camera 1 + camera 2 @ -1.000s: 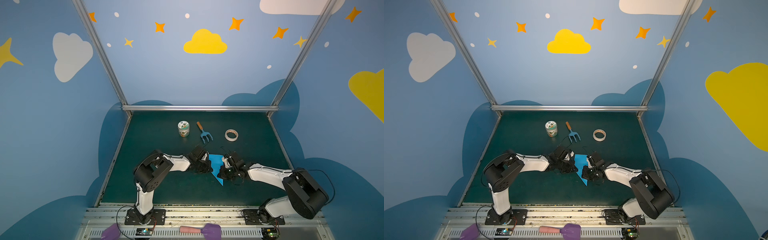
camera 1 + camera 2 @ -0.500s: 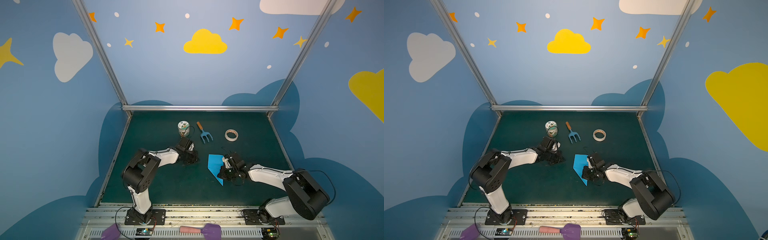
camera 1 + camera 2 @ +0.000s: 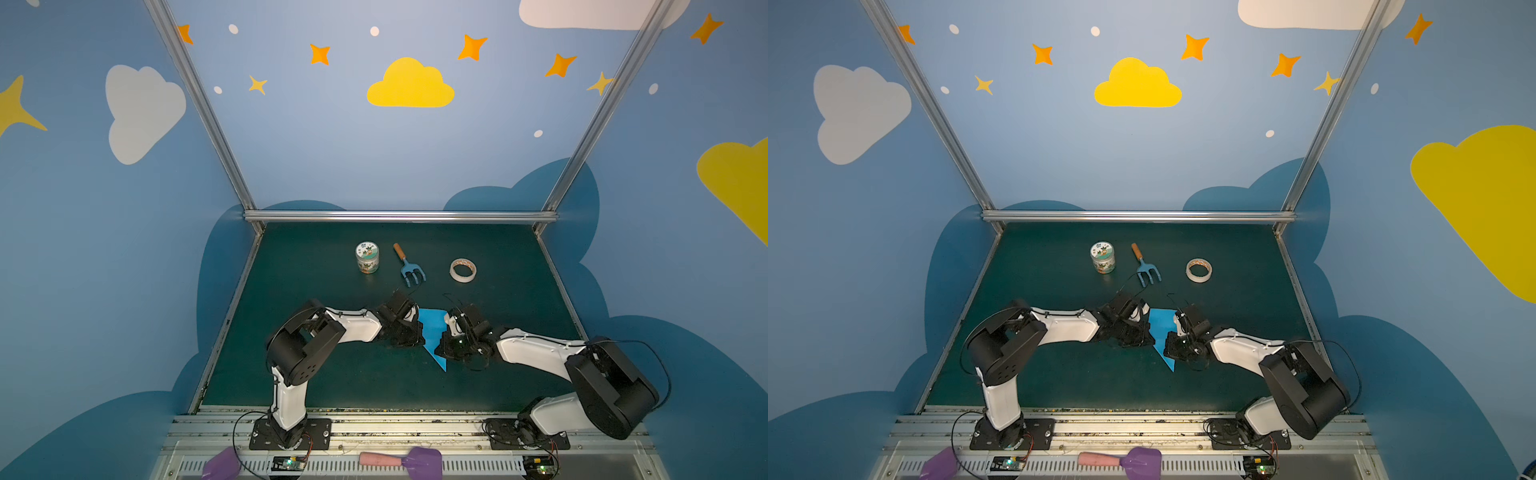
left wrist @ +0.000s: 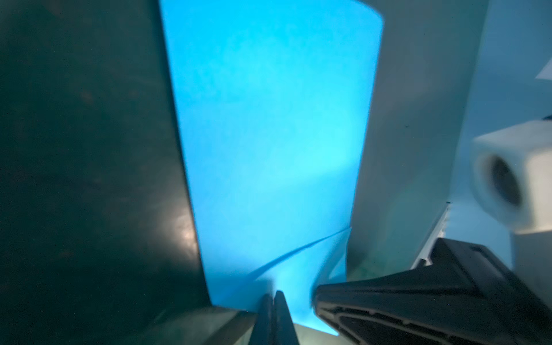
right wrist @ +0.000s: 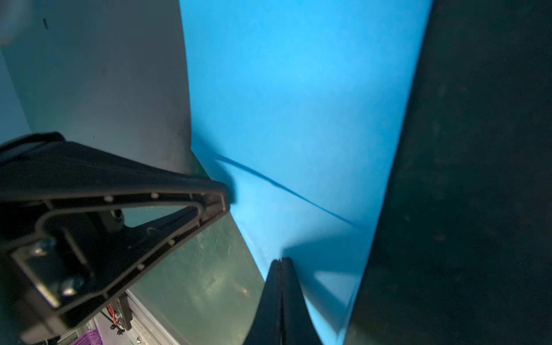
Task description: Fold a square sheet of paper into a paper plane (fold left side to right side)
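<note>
Left arm [image 3: 353, 328]: white shells, chunky black joint drums | right arm [image 3: 536, 353]: same white-and-black build, look at that | cables [image 3: 664, 368]: thin black loops | base plates [image 3: 320, 434]: flat, black, bolted | fingers [image 5: 119, 224]: black ribbed triangles, small silver screws | wrist camera [image 4: 519, 179]: white boxy housing, round dark lens hole.

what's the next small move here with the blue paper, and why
Likely slide the shut left gripper across the square sheet of paper to flatten the fold, with the shut right gripper pinning the other side. Both tips appear to rest on the paper, and one layer edge casts a shadow, so it looks slightly lifted.
</note>
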Controlling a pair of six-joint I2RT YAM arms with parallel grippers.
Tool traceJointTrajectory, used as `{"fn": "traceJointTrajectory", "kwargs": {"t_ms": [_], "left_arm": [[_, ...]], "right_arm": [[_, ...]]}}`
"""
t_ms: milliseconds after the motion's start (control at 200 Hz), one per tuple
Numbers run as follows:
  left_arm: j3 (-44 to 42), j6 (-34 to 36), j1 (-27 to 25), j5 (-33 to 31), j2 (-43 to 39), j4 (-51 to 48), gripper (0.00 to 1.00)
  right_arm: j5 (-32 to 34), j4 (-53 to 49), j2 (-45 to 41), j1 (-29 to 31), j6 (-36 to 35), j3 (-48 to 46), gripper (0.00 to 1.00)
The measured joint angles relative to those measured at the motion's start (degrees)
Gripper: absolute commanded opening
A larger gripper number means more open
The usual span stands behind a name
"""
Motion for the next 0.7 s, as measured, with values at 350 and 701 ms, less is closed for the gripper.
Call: {"fn": "traceJointTrajectory", "kwargs": {"t_ms": [350,701], "left_arm": [[1.51,-1.2,0.0,-0.87,1.36,0.37,0.04],[1.27,-2.45,-0.02,-1.29,1.29,0.48,0.04]], "right_arm": [[-2.19,3.37,-2.56,-0.02,-2.75,-3.72,0.0],[-2.86,-5.46,-14.08,-0.28,-2.08,-9.31,0.0]]}}
